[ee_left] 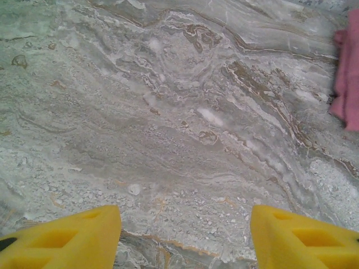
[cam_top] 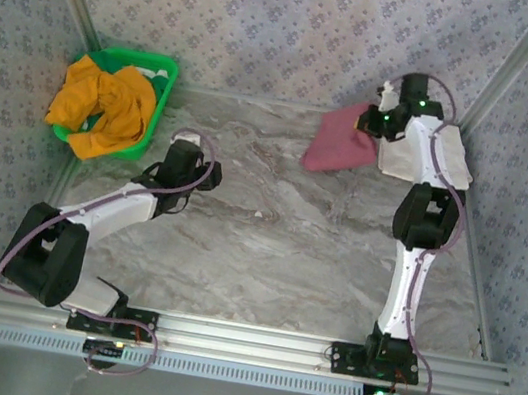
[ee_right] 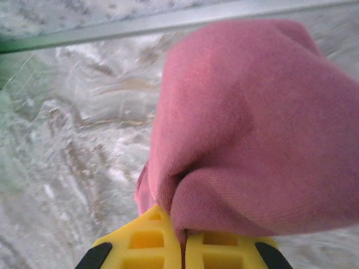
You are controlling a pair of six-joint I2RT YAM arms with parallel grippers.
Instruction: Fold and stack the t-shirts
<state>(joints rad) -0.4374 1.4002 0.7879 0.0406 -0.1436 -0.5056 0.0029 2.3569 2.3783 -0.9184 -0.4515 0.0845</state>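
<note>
Maroon t-shirt (cam_top: 339,141) folded, pinched in my right end effector (ee_right: 182,242), far right; mustard-orange t-shirt (cam_top: 102,108) crumpled in green basket (cam_top: 161,67), far left.

White-and-black left arm (cam_top: 111,204) and right arm (cam_top: 404,282), purple cables looped alongside, yellow cut-out fingers (ee_left: 67,238), 2 green wrist lights.

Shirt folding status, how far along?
Done: white and maroon shirts folded. In hand: right jaws shut on the folded maroon shirt at the table's far right. To do: stack it on the white shirt, then fold the orange shirt, crumpled in the green basket. Left jaws open over bare table.
</note>
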